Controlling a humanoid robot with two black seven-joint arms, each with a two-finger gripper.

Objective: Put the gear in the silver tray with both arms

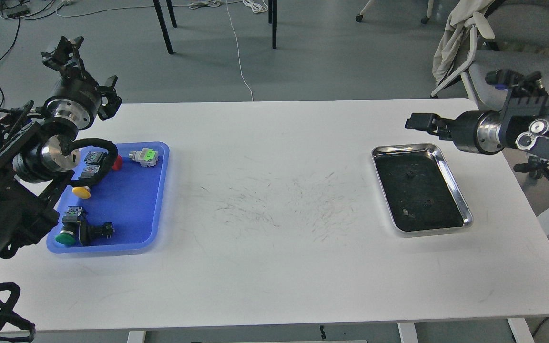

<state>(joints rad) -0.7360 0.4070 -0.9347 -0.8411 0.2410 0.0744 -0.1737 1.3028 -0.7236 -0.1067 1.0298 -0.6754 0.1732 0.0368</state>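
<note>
Near my table's (274, 267) left edge sits the blue tray (134, 238) of button parts; the silver tray (460, 202) lies toward the right edge. Farther back, my left gripper (62, 50) and right gripper (417, 123) hover; the left is open, but I cannot tell whether the right is.

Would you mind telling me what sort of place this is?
Probably a robotics lab or office workroom: a white table holding a silver tray, cables trailing over grey floor, and an office chair behind.

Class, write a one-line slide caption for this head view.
Both arms raised off the white table: blue tray of push-button parts at left, silver tray at right.
</note>
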